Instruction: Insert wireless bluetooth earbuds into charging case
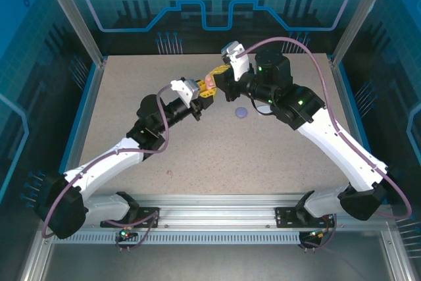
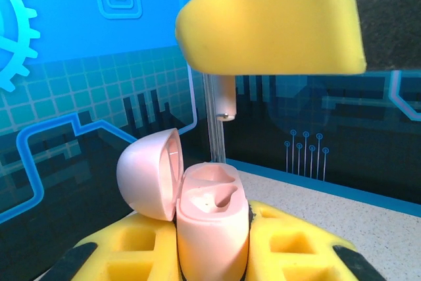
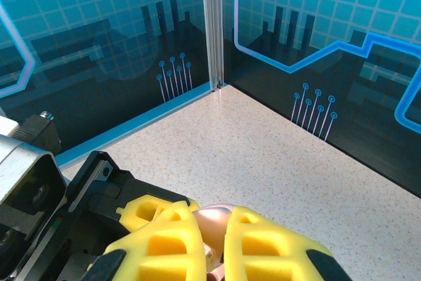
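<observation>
Left tool [image 2: 212,258] grips a glossy, rounded pink case [image 2: 212,218], lid [image 2: 148,174] open. Right tool [image 3: 212,245] pinches a smooth earbud [image 2: 225,99].

pink case [image 2: 214,228] runs off the bottom edge; pinkish thing [image 3: 214,218] mostly buried in the right gripper [image 3: 212,235], can't tell what it is

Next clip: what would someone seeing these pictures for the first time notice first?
Over the far middle of the table, the left gripper clamps an open pink case, lid tipped back. Just above it, the right gripper pinches a pale pink earbud, stem pointing down at the case. A small purple case lies on the table near the right gripper.
</observation>
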### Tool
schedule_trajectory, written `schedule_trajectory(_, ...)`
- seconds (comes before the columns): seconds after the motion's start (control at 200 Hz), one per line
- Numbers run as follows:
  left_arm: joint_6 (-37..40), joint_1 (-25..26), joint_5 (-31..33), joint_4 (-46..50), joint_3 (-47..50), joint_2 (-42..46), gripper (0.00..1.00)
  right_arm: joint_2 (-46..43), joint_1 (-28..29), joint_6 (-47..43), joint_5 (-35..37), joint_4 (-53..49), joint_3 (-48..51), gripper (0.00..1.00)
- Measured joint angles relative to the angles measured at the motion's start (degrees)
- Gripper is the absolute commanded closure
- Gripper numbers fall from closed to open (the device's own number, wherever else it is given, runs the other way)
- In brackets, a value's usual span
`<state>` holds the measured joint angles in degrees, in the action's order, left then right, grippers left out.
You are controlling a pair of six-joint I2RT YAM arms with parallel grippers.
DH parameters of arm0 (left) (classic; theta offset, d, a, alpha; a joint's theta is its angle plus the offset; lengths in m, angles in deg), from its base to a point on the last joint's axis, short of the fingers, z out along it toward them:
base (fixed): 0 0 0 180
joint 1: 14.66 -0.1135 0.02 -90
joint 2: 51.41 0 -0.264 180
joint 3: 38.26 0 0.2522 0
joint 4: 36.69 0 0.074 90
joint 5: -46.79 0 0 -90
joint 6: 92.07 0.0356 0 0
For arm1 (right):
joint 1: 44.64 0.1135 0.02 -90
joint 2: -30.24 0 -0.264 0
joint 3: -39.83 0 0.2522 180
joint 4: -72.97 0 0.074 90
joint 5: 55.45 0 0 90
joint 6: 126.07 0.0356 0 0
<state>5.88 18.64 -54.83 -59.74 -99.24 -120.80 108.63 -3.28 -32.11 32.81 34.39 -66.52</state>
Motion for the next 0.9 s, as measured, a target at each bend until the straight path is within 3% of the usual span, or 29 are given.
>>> schedule_trajectory(0.9, 0.2, 0.2, 0.5, 0.5, -0.3, 0.0, 1.0, 1.5, 0.3, -1.1, -0.3, -2.3, 1.4, 1.0)
